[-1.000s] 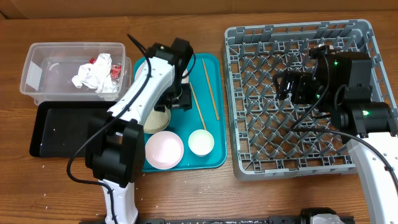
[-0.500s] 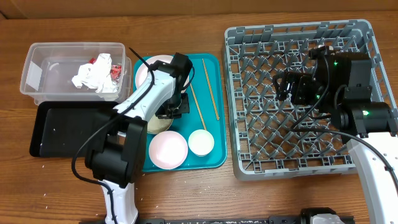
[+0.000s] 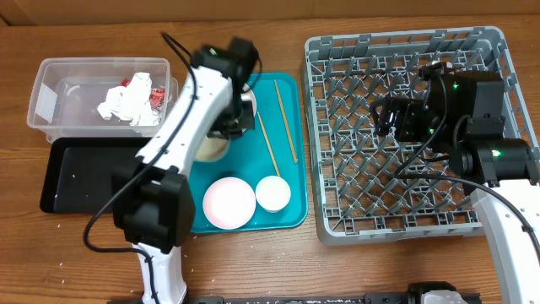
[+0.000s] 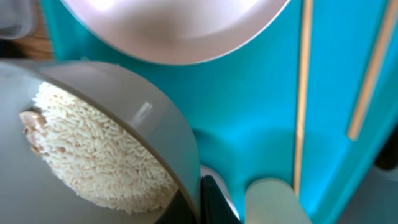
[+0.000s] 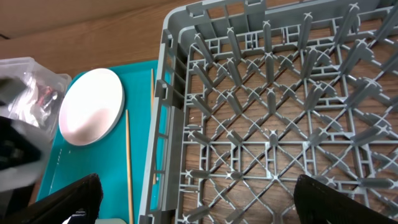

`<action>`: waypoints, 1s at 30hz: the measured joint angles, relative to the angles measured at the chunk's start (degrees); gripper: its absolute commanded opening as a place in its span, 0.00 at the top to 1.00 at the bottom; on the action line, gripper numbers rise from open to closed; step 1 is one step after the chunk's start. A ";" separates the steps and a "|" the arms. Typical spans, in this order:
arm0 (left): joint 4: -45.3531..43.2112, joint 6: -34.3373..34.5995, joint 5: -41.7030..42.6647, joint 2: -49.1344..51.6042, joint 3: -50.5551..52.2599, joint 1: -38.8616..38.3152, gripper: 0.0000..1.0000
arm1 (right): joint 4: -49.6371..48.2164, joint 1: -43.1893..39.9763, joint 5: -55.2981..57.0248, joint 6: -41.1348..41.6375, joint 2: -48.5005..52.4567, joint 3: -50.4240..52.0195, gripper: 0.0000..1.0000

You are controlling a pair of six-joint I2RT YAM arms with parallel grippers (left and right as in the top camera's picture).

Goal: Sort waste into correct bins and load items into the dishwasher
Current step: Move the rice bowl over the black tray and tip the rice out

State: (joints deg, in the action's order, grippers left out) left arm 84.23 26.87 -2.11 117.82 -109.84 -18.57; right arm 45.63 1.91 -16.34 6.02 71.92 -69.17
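Near end of the teal tray: the pale pink plate and the small white cup are sitting side by side, just apart.

Next back: the left gripper is clamping shut on the rim of the grey-green bowl, which is carrying a bed of pale rice. The bowl is showing tilted in the wrist view, over the tray's left side. It is lifted clear of the tray.

Two wooden chopsticks are lying lengthwise on the tray, right of the bowl.

The white plate is lying at the tray's far end, partly under the arm.

Left of the tray: the black tray is sitting nearer. The clear tub behind it is holding crumpled napkins and red-and-white wrappers.

Right side: the right gripper is hovering over the grey dish rack, fingers spread wide, gripping nothing.
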 measured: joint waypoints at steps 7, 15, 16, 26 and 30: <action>6.27 -5.01 4.98 -6.03 -3.15 10.16 0.96 | -0.15 0.00 0.00 -0.04 0.00 0.00 0.00; 1.92 -14.91 15.61 -14.84 4.35 28.85 0.96 | -0.72 0.00 0.00 -0.02 0.00 0.00 0.00; 0.61 -15.93 17.05 -15.06 6.34 30.64 0.96 | -0.66 0.00 0.02 -0.04 0.00 0.00 0.00; -12.09 -26.75 37.20 -14.71 26.99 41.59 0.96 | -0.22 0.00 0.00 -0.02 0.02 0.00 0.00; -12.76 -31.63 44.48 -14.71 30.62 45.81 0.96 | 0.28 0.00 -0.02 -0.02 0.04 0.00 0.00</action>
State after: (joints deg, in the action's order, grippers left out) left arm 71.46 -4.75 42.37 103.11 -79.22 27.24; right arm 45.91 1.91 -16.36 6.00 71.96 -69.17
